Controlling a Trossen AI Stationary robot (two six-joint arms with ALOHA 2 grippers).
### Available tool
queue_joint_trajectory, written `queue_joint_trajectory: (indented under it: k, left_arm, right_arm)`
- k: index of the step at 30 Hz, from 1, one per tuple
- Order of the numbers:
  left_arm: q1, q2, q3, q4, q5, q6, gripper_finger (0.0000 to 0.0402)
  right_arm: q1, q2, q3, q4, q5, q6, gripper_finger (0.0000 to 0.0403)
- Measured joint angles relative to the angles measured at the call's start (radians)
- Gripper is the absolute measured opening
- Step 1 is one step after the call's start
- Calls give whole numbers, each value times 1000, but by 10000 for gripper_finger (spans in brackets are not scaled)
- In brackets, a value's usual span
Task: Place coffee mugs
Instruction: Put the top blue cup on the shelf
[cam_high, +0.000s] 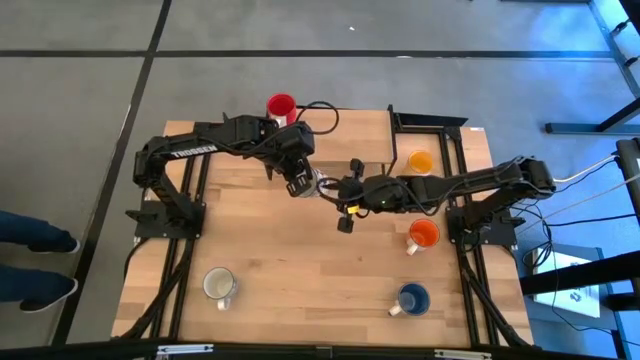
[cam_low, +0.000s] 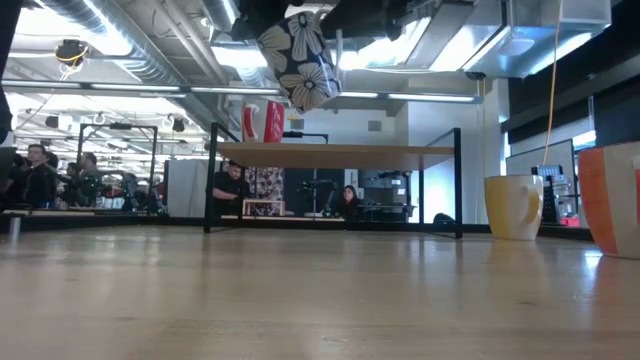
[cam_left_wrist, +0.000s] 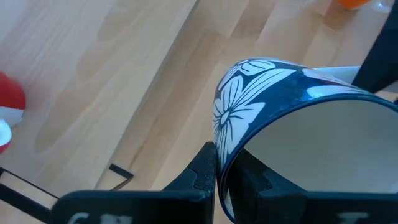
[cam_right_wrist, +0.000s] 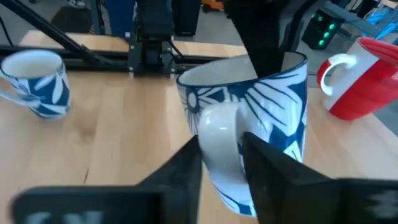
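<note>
A white mug with dark blue flower patterning (cam_high: 318, 184) hangs above the table's middle, high in the low view (cam_low: 300, 60). My left gripper (cam_high: 300, 185) is shut on its rim, and my right gripper (cam_high: 342, 190) is shut on its handle from the other side. A second patterned mug (cam_high: 219, 285) stands upright near the table's near left. The red mug (cam_high: 281, 105) stands at the far edge. The yellow-orange mug (cam_high: 420, 162), the orange-red mug (cam_high: 424, 235) and the blue mug (cam_high: 412, 298) stand on the right. My left gripper (cam_left_wrist: 227, 158) pinches the mug's wall at the rim (cam_left_wrist: 225, 140), one finger inside the mug and one outside. The fingers come from above, slanting down. The mug is lifted clear of the table and tilted. My right gripper (cam_right_wrist: 221, 146) has the mug's white handle (cam_right_wrist: 219, 127) between its two fingers, one on each side of the loop. The fingers come about level from the table's right side. The mug is clear of the table.
A raised wooden shelf on a dark frame (cam_low: 340, 152) stands at the table's far side. The yellow-orange mug (cam_low: 513, 207) and the orange-red mug (cam_low: 610, 200) stand at the right in the low view. People show in the room beyond. Bare wood lies below the held mug.
</note>
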Motion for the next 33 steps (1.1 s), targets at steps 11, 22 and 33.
queue_joint_trajectory:
  k: [11, 22, 33]
  left_arm:
    - [0, -2, -1, 18, 22, -1, 72]
    - [-8, -156, 2, -17, 66, -10, 106]
    - [-85, -448, -37, -21, -110, 89, 105]
  right_arm:
    - [1, 0, -1, 0, 0, -44, 35]
    - [-2, -65, -3, -3, 33, -3, 35]
    - [-2, -47, 91, -19, 270, 11, 35]
